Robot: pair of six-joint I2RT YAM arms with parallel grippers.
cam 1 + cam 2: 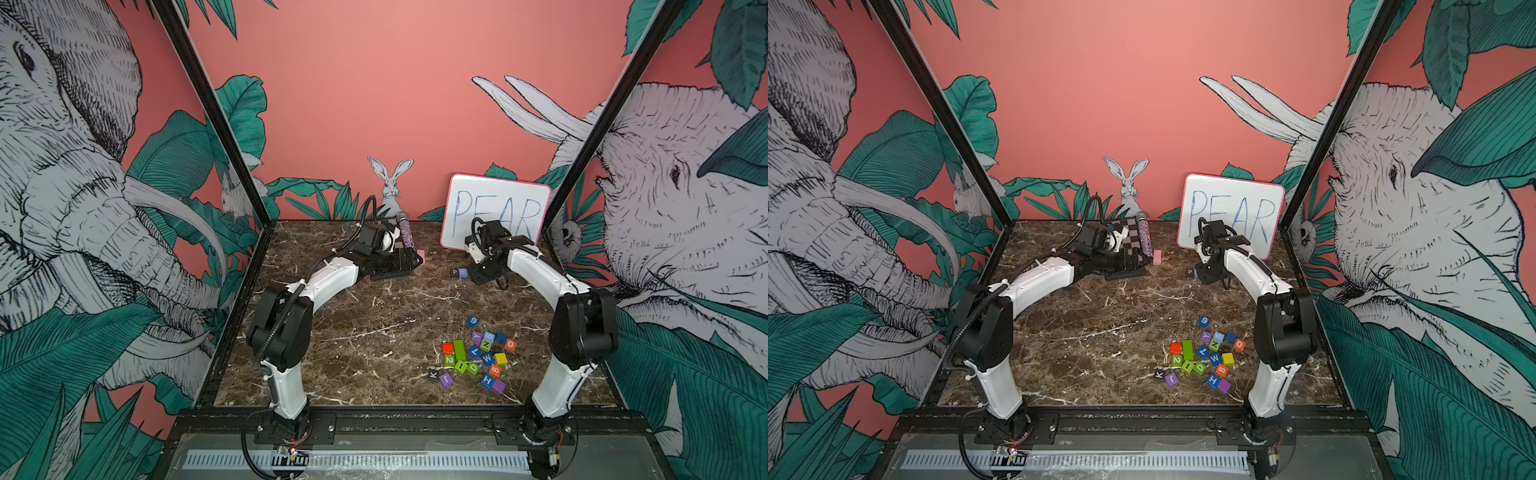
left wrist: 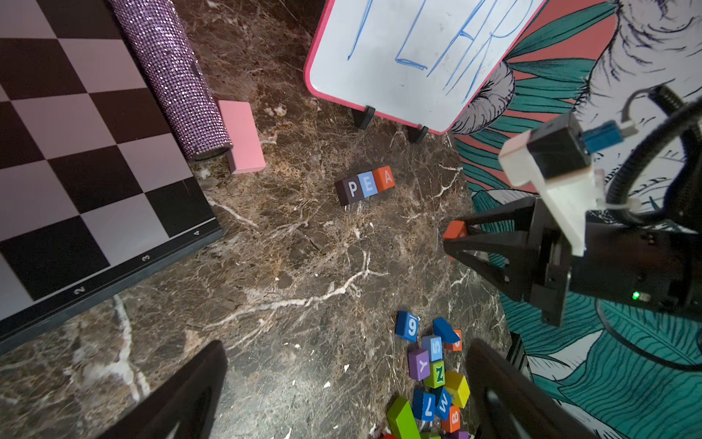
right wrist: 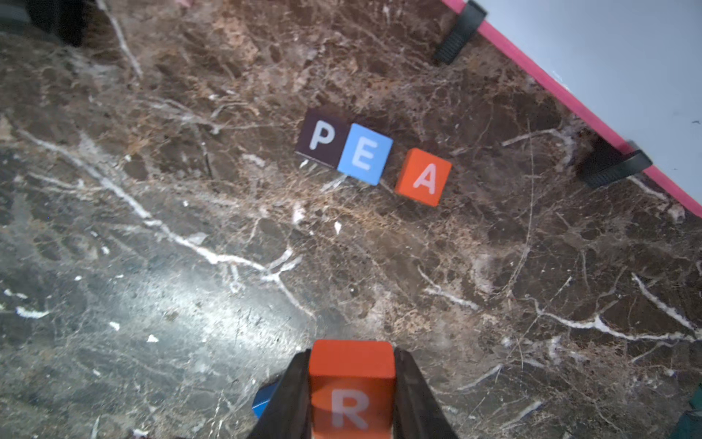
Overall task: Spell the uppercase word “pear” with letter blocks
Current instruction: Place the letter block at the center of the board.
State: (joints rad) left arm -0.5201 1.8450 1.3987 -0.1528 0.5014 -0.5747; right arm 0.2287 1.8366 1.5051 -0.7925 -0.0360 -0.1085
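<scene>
The right gripper has its jaws narrowed onto the orange R block, one finger on each side face, with the letter toward the wrist camera; the left gripper stands with jaws spread wide and empty beside the checkerboard, well apart from the work.

On the table, the black P block touches the light-blue E block; the orange A block sits just beside E, with a slight gap showing in the right wrist view. The row's long axis runs roughly parallel to the lower edge of the whiteboard; the vacant place lies on that axis, just past A. The held R is short of the row, on the side away from the whiteboard; the right arm is clearly the nearer. Judgement: the move calls for travel toward the A end plus a small wrist turn, since R sits slightly rotated against the row.

Legible writing: "PEAR" in blue marker on the whiteboard; 2, 3, 4 on the checkerboard rim; 9, Y, S, N, 7, W, B among the spare blocks.
</scene>
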